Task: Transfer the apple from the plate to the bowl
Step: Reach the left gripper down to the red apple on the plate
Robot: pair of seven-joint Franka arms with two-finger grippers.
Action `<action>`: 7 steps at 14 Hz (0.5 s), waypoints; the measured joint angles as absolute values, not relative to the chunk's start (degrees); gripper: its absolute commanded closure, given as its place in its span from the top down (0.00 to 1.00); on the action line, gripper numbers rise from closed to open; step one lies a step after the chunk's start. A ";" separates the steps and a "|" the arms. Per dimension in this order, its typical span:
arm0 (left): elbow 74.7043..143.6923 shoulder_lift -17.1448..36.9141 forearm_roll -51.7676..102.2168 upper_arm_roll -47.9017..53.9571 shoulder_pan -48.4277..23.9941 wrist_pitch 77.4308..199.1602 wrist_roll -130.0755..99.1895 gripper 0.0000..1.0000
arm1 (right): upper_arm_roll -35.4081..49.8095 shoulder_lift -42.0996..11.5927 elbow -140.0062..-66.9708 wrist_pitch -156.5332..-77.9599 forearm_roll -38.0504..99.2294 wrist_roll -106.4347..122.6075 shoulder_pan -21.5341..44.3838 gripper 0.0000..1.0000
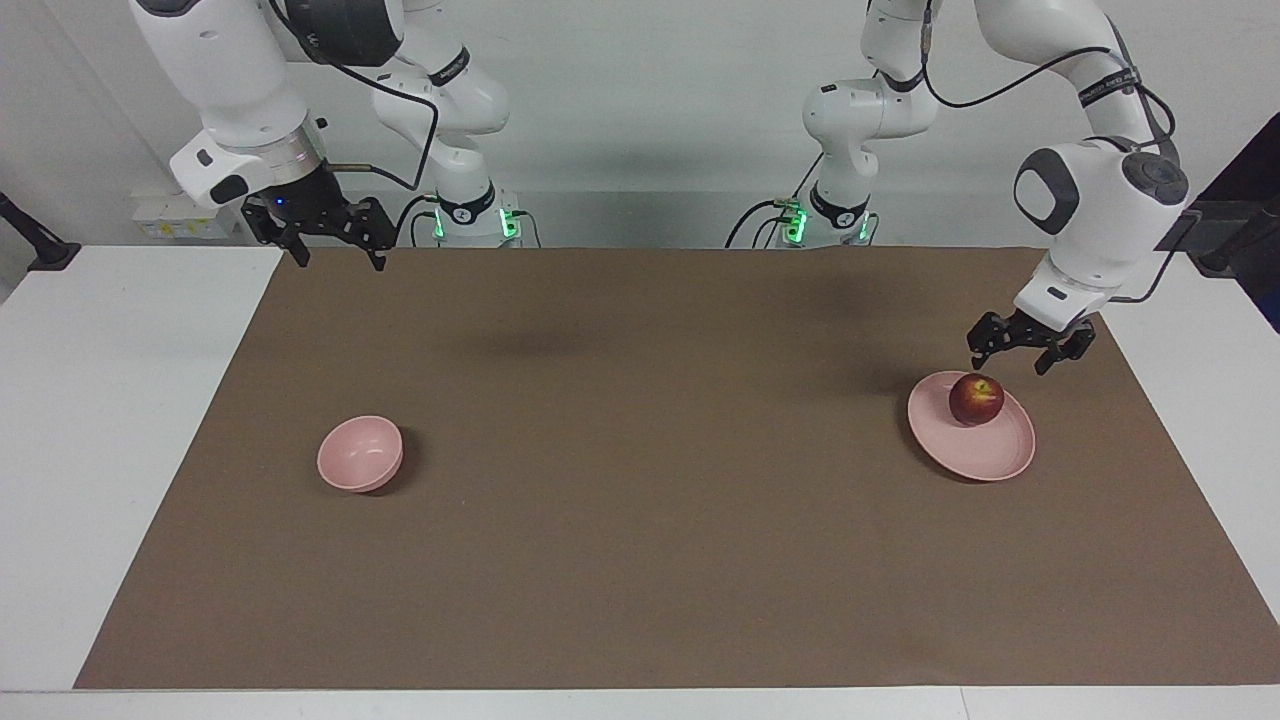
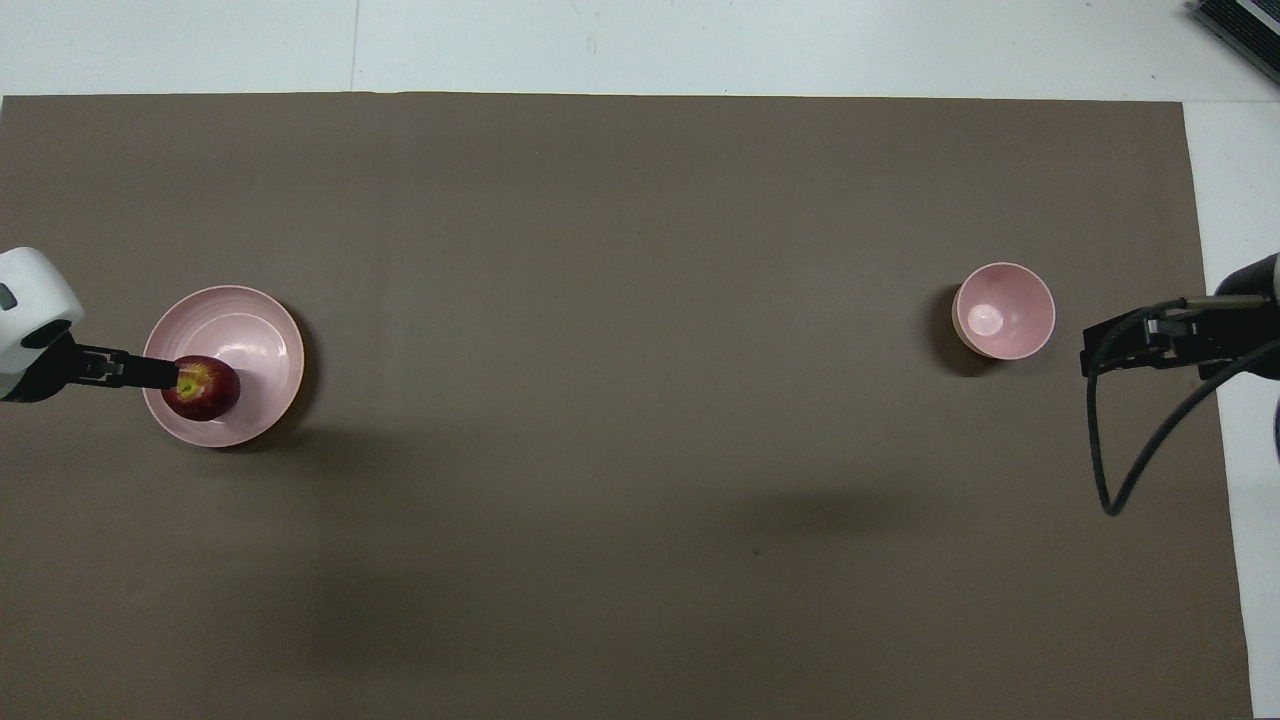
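The dark red apple sits on the pale pink plate toward the left arm's end of the table. My left gripper is open and hangs just above the apple without touching it. In the overhead view the left gripper overlaps the apple on the plate. The small pink bowl stands empty toward the right arm's end; it also shows in the overhead view. My right gripper is open and waits high over the mat near the bowl, and its tip shows in the overhead view.
A brown mat covers most of the white table. A black cable hangs from the right arm beside the bowl.
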State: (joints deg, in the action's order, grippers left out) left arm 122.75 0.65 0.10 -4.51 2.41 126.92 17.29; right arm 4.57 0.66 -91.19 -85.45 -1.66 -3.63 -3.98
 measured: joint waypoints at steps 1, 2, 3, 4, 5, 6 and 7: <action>123.43 1.65 0.10 -4.49 2.44 128.72 17.29 1.00 | 4.57 0.66 -91.19 -85.45 -1.66 -3.63 -3.98 1.00; 123.75 2.75 0.10 -4.41 2.44 130.11 17.29 1.00 | 4.57 0.66 -91.19 -85.45 -1.66 -3.63 -3.98 1.00; 123.88 3.71 0.10 -4.33 2.44 131.31 17.29 1.00 | 4.57 0.66 -91.19 -85.45 -1.66 -3.63 -3.99 1.00; 124.00 4.57 0.10 -4.27 2.44 132.50 17.29 1.00 | 4.57 0.66 -91.19 -85.45 -1.66 -3.63 -3.99 1.00; 124.15 5.37 0.10 -4.23 2.44 133.62 17.29 1.00 | 4.57 0.66 -91.19 -85.45 -1.66 -3.63 -3.98 1.00; 124.30 6.11 0.11 -4.19 2.44 134.53 17.29 1.00 | 4.57 0.66 -91.19 -85.45 -1.66 -3.63 -3.98 1.00; 124.50 6.75 0.11 -4.16 2.44 135.23 17.29 0.79 | 4.57 0.66 -91.19 -85.45 -1.66 -3.63 -3.98 1.00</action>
State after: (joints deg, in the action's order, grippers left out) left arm 124.50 6.75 0.11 -4.16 2.44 135.23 17.29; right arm 4.57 0.66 -91.19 -85.45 -1.66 -3.63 -3.98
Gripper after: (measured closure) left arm 0.000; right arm 0.000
